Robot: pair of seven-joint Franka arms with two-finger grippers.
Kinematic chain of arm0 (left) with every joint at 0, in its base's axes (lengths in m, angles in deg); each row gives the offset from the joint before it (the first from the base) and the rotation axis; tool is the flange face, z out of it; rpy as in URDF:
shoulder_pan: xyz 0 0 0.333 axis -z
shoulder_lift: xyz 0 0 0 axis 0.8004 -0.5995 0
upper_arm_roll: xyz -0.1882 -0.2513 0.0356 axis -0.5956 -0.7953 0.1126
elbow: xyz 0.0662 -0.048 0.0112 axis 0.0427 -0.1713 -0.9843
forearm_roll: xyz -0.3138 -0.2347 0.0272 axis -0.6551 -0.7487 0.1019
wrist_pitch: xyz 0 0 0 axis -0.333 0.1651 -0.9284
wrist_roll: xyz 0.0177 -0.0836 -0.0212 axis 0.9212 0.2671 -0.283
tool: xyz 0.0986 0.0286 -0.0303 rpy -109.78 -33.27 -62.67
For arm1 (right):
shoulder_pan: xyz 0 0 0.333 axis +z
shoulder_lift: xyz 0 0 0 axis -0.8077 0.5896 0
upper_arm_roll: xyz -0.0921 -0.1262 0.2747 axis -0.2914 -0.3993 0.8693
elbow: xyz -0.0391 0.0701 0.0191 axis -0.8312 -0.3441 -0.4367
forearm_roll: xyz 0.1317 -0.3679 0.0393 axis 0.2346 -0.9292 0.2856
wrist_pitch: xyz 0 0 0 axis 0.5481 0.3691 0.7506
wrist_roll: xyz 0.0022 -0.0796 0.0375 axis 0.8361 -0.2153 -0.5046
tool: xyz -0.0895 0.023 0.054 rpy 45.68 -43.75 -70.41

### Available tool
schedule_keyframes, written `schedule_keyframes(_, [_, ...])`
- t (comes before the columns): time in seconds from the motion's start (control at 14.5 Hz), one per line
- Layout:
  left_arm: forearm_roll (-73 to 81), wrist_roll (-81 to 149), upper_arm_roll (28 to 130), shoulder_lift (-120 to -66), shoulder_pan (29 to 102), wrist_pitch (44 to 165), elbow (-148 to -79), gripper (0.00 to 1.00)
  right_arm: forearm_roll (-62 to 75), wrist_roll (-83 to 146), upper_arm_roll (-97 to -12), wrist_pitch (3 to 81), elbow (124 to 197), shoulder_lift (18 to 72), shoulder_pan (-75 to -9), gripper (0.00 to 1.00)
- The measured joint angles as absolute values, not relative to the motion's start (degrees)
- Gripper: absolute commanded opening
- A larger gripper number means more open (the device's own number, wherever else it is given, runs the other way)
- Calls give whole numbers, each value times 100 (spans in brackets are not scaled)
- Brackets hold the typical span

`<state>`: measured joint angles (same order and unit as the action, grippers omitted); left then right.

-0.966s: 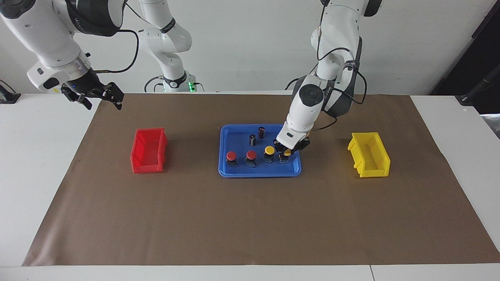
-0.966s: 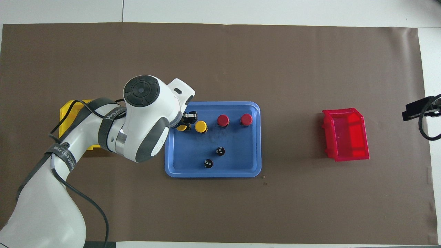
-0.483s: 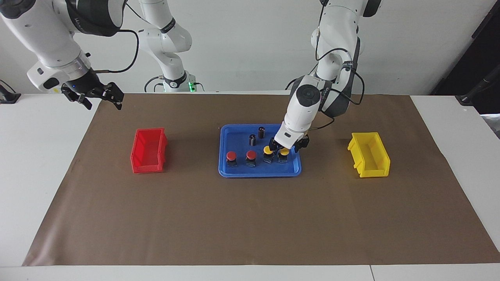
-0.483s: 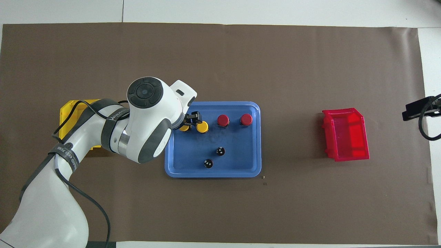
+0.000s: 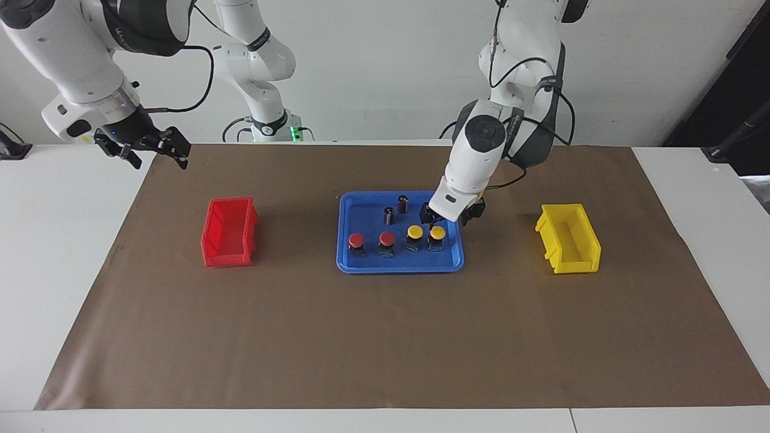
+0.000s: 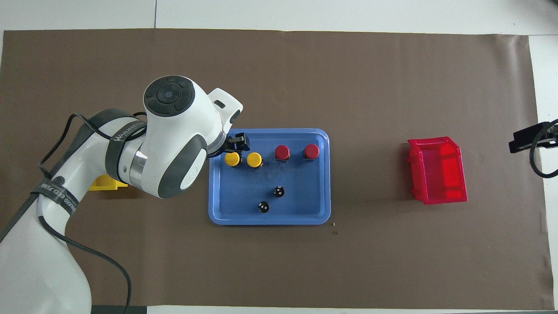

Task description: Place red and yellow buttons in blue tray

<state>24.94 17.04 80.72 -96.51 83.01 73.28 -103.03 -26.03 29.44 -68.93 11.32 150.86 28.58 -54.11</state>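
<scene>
There are two red buttons [image 5: 356, 241] [image 5: 387, 239] and two yellow buttons [image 5: 414, 231] [image 5: 437, 233], four buttons in all, standing in a row in one blue tray [image 5: 361, 264]. At about twelve o'clock from that row, in the same tray, stand two dark cylinders [image 5: 389, 214] [image 5: 402, 203]. There is one red bin [image 5: 228, 231] and one yellow bin [image 5: 568, 238]. One brown mat [image 5: 385, 337] covers one table [image 5: 54, 240]. Two robot arms are in view, each with one gripper [image 5: 452, 214] [image 5: 144, 147].
</scene>
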Motion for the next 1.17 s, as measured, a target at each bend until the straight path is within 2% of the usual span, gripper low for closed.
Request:
schedule_keyframes(0.14, [2523, 1716, 8098, -9361, 8144, 6755, -9983, 100, -2603, 2944, -6893, 1132, 15086, 2858, -5411, 100])
schedule_keyframes(0.48, [2564, 2837, 8141, -8701, 7265, 6197, -9956, 100, -2603, 2944, -6893, 1132, 15086, 2858, -5411, 100])
schedule_keyframes(1.17, [2717, 5027, 8238, -8200, 5590, 5634, -9992, 100, -2603, 2944, -6893, 1132, 15086, 2858, -5411, 100])
